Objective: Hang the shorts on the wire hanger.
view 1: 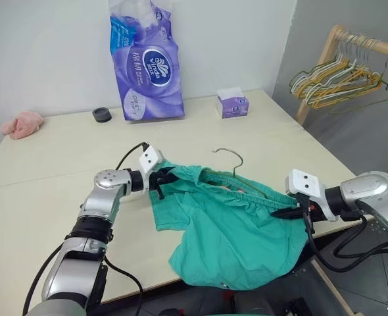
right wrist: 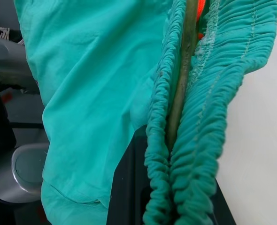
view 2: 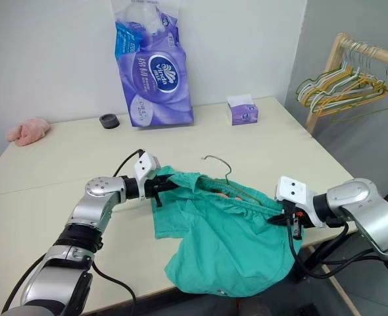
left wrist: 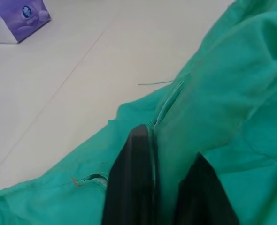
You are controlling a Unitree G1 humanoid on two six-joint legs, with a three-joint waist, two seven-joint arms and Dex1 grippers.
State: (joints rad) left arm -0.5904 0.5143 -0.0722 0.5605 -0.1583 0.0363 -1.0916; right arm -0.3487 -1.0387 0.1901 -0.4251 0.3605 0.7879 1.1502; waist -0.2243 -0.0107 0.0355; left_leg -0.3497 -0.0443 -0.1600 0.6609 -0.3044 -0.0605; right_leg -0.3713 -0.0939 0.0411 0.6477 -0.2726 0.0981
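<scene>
The shorts point(view 1: 233, 237) droop over the near tabletop point(view 1: 62, 151) edge, waistband stretched between both claws. The right claw point(view 1: 292, 212) pinches waistband and wire hanger point(view 1: 237, 172) together; the left claw point(view 1: 162, 181), fingers slightly parted, has fabric between them. Farther back stands a purple tissue pack point(view 1: 148, 66)

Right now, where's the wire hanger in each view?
Left eye: wire hanger, hook rising above the shorts at centre.
Right eye: hook at centre, above the shorts.
Left wrist: cannot make it out; just a thin wire end past the fabric.
Right wrist: olive rod between waistband folds.
Shared landmark: the shorts.
</scene>
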